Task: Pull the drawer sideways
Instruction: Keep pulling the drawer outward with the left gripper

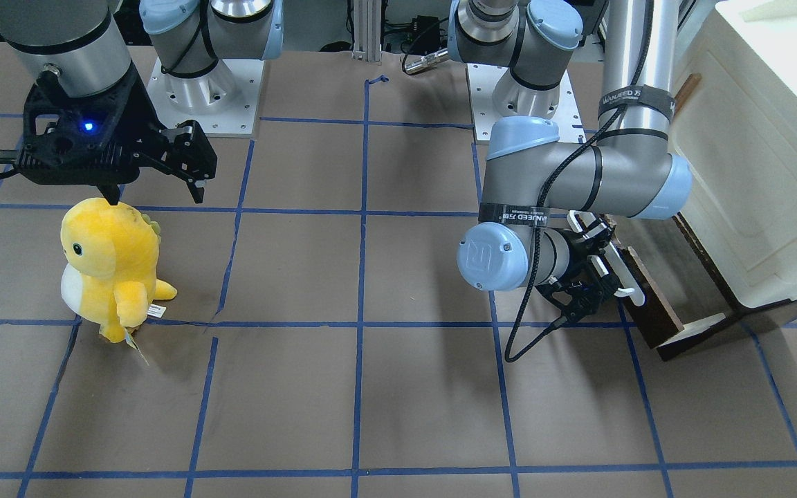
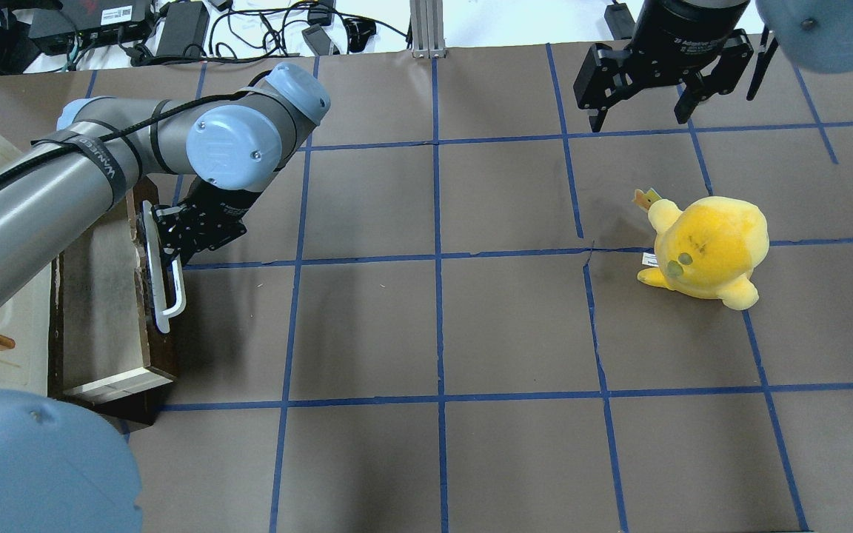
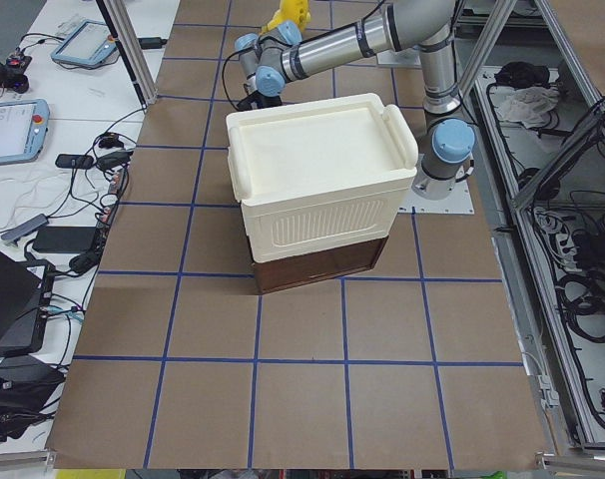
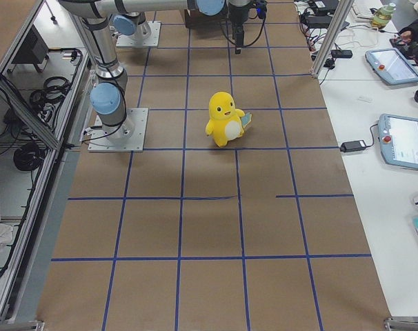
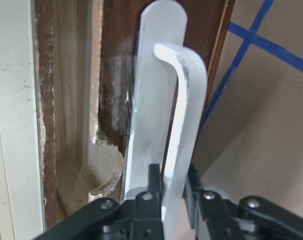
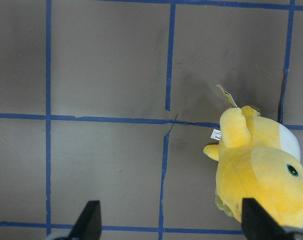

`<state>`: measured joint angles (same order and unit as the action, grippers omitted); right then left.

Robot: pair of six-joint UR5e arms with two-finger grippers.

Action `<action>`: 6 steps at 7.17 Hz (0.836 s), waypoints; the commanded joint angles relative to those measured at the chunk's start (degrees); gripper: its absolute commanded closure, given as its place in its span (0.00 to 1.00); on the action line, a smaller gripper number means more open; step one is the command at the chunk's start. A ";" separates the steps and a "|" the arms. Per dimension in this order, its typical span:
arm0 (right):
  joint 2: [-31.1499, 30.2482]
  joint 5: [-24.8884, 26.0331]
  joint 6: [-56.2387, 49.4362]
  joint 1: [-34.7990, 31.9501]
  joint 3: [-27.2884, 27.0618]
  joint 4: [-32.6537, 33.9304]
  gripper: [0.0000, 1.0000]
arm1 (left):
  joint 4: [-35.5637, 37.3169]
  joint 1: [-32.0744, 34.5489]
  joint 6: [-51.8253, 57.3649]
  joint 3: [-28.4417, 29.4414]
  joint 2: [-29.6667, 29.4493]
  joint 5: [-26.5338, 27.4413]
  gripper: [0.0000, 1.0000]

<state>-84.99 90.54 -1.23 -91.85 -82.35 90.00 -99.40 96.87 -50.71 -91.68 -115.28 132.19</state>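
- A shallow drawer (image 2: pixel 101 296) with a dark brown wooden front and a pale wood interior sits at the foot of a cream-white plastic cabinet (image 3: pixel 317 170), at the table end on the robot's left; it stands partly out, its interior exposed from above
- A long white bar handle (image 5: pixel 189 125) runs along the drawer front
- The left gripper (image 5: pixel 172 177) reaches in slanting down toward the table; its two black fingers are clamped on the handle near one end, one on each side of the bar
- The right gripper (image 2: pixel 640 117) hovers above the brown table with blue tape grid (image 2: pixel 434 333); its jaws are spread wide and hold nothing
- A yellow plush toy with a white belly (image 2: pixel 708 248) stands upright near the right gripper, well apart from the drawer
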 commanded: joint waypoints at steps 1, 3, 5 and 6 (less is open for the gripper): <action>0.00 -0.02 0.00 0.00 0.00 0.00 0.00 | -0.10 0.77 0.00 0.54 -0.12 -1.48 1.00; 0.00 -0.02 0.00 0.00 0.00 0.00 0.00 | -0.18 1.21 0.00 1.41 -0.73 -1.67 1.00; 0.00 -0.02 0.00 0.00 0.00 0.00 0.00 | -0.79 1.48 -0.09 2.64 -1.09 -1.67 1.00; 0.00 -0.02 0.00 0.00 0.00 0.00 0.00 | -0.89 2.17 -0.09 3.08 -1.52 -1.76 1.00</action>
<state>-84.99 90.55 -1.23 -91.85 -82.35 90.00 -100.05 98.44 -50.79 -89.20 -116.37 130.51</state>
